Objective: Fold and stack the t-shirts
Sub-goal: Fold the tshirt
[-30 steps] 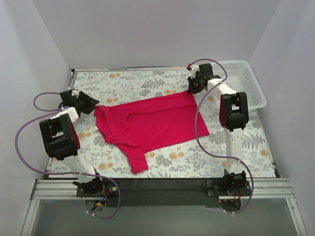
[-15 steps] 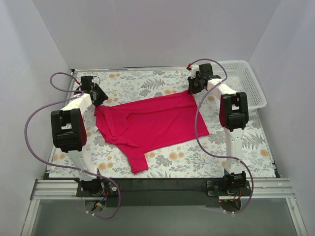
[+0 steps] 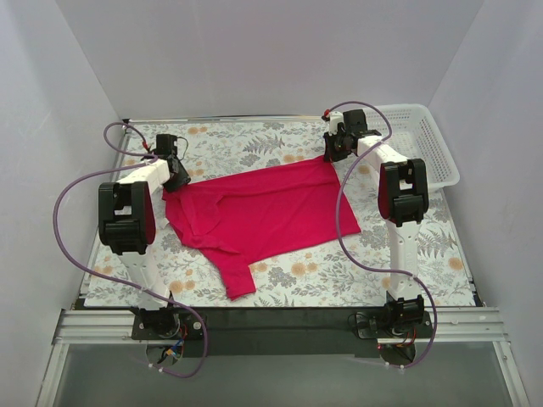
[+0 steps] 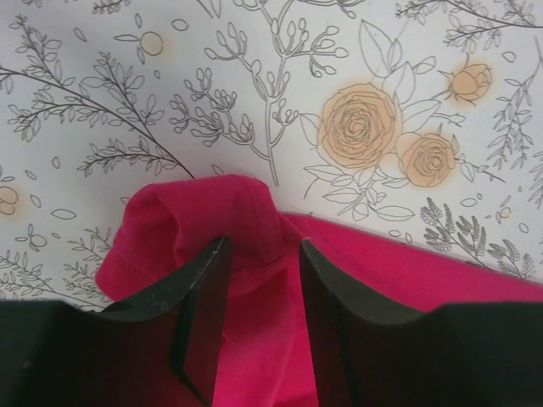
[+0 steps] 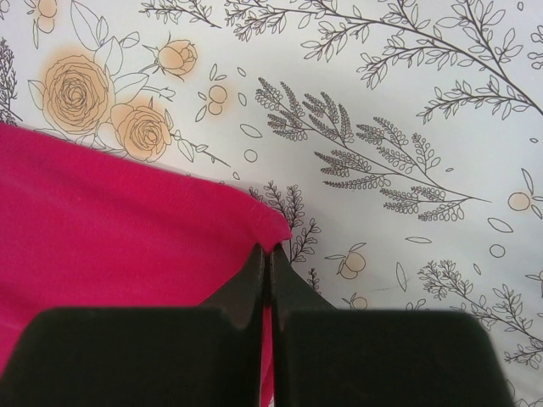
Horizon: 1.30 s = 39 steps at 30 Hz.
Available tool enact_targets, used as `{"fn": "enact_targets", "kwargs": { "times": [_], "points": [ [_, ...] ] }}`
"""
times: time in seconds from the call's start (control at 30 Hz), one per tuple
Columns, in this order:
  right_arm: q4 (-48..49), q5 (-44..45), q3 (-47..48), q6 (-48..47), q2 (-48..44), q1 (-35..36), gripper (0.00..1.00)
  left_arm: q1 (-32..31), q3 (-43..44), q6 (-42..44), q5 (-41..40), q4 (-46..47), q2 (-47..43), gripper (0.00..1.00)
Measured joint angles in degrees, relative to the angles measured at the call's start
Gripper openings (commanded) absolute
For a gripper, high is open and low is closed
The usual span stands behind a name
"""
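Observation:
The magenta-red t-shirt lies spread on the floral table, one sleeve pointing toward the near edge. My left gripper is at the shirt's far-left corner; in the left wrist view the gripper is open, its jaws standing either side of a bunched fold of the shirt. My right gripper is at the shirt's far-right corner; in the right wrist view the gripper is shut on the hem corner of the shirt.
A white mesh basket stands at the back right, just beyond the right arm. The floral table cover borders grey walls on three sides. Purple cables loop from both arms.
My left arm has turned and lowered slightly at the shirt's far-left corner. The right arm and the shirt have not moved.

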Motion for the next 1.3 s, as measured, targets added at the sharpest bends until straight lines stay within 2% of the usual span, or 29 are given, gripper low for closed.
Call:
{"fn": "enact_targets", "kwargs": {
  "times": [0.2,0.57,0.73,0.93,1.07,1.3],
  "points": [
    [0.2,0.0,0.0,0.0,0.0,0.0,0.01,0.0,0.0,1.2,-2.4,-0.8,0.0,0.37],
    [0.3,0.0,-0.2,0.0,0.0,0.0,0.01,0.0,-0.1,3.5,-1.7,-0.6,0.0,0.36],
    [0.6,-0.1,-0.4,0.0,0.0,0.0,0.01,0.0,0.2,4.0,-1.4,-0.8,1.0,0.22],
    [0.7,-0.2,-0.4,0.0,0.0,0.0,0.01,0.0,0.1,4.0,-1.5,-0.8,0.9,0.0],
    [0.7,-0.2,-0.4,0.0,0.0,0.0,0.01,0.0,-2.9,3.3,-1.7,0.2,-2.6,0.0],
    [1.2,-0.2,-1.4,0.0,0.0,0.0,0.01,1.9,-11.9,-0.9,1.8,4.4,-15.4,0.0]
  ]
}}
